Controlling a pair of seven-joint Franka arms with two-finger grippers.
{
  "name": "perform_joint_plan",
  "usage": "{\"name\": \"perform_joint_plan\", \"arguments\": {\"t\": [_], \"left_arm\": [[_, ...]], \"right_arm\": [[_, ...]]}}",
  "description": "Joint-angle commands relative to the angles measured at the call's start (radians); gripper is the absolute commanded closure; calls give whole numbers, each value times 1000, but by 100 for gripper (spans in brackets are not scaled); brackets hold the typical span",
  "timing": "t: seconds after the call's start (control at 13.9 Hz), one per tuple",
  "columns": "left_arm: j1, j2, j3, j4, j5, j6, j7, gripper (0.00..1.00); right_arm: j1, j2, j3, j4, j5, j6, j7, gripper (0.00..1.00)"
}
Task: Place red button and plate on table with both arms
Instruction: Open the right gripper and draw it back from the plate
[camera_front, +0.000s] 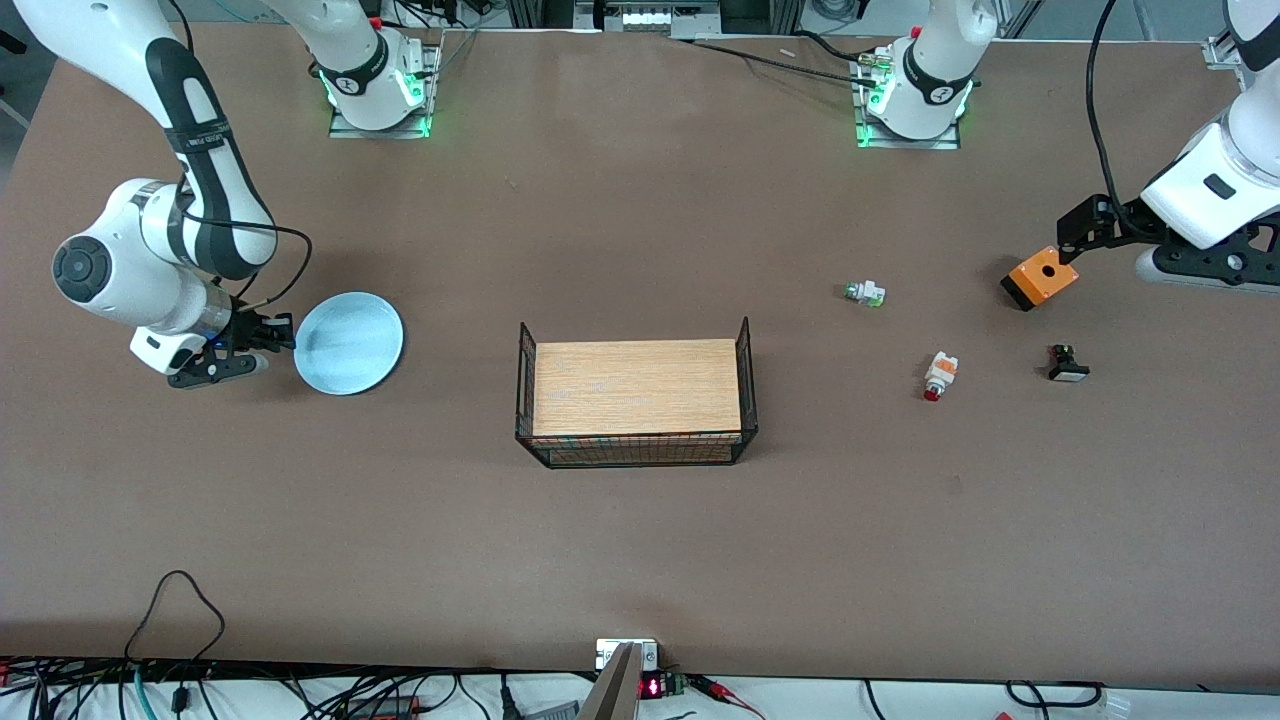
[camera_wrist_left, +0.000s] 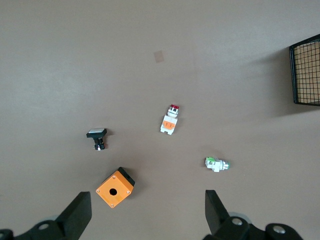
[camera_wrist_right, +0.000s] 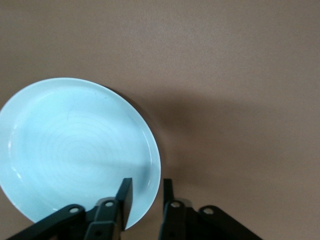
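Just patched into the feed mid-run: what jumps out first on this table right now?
The pale blue plate at the right arm's end of the table, its rim between the right gripper's nearly closed fingers. In the middle stands the wooden-topped black wire rack. At the left arm's end, the open left gripper hangs above an orange box, with the red button lying on the table nearby.
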Motion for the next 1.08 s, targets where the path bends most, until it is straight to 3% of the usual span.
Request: {"name": "perform_joint_plan", "arguments": {"t": [0.0, 0.29, 0.58, 0.79, 1.01], "left_arm": [[-6, -13, -2, 7, 1, -19, -1, 0], [-12, -13, -20, 7, 3, -19, -5, 0], [-12, -16, -22, 28, 53, -24, -13, 0], [-2, -16, -3, 70, 43, -111, -15, 0], [11, -16, 1, 106, 43, -142, -15, 0]], "right_arm": [[-11, -66, 45, 75, 3, -145, 163, 0], [-7, -92, 102, 259, -8, -331, 268, 0], [4, -92, 102, 471, -22, -535, 268, 0], [5, -97, 104, 622, -72, -707, 276, 0], [-2, -108, 104, 703, -65, -785, 351, 0]]}}
